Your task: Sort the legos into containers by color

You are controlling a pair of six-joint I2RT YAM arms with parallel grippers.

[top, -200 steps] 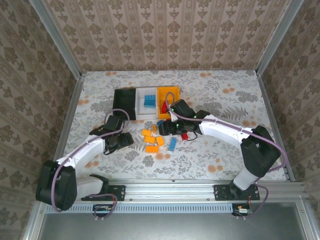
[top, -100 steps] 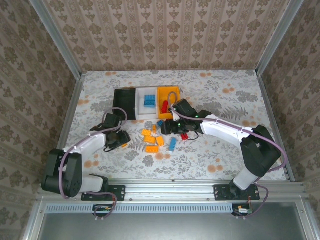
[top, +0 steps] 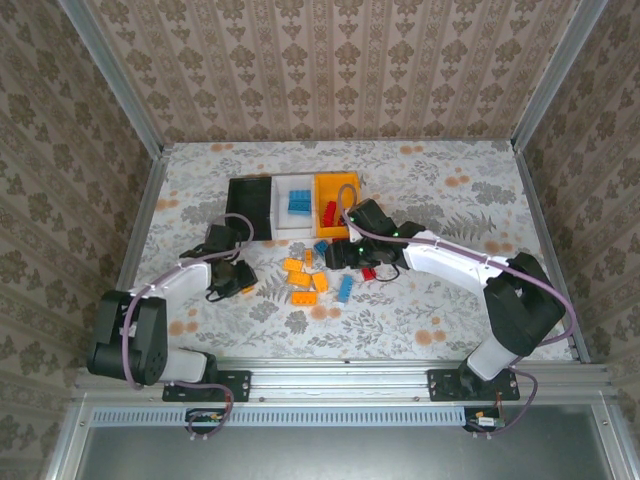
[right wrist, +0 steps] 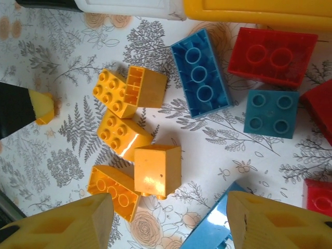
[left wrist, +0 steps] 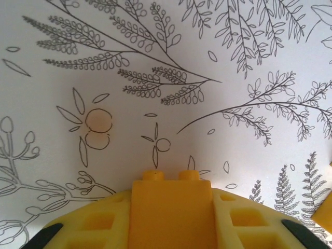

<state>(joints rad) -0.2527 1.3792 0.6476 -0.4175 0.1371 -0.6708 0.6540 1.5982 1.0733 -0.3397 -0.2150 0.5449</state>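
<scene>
My left gripper (top: 238, 281) is shut on an orange brick (left wrist: 171, 205), held low over the bare cloth left of the pile. My right gripper (right wrist: 166, 224) stands open above the loose legos. Between and ahead of its fingers lie several orange bricks (right wrist: 158, 170), and a long blue brick (right wrist: 207, 231) sits under the right finger. Further ahead are another blue brick (right wrist: 201, 72), a small blue one (right wrist: 271, 113) and a red brick (right wrist: 272, 54). The black bin (top: 250, 205), white bin (top: 279, 208) with blue bricks and orange-yellow bin (top: 345, 186) with red bricks stand in a row behind.
The table (top: 450, 300) has a floral cloth and is enclosed by patterned walls with metal rails. More red bricks (right wrist: 319, 197) lie at the right wrist view's right edge. Bare cloth extends right of the right arm and left of the left arm.
The left arm's base link has swung upright and its gripper has edged slightly back-left, an orange brick now showing at its tip. The right gripper has barely shifted over the pile.
</scene>
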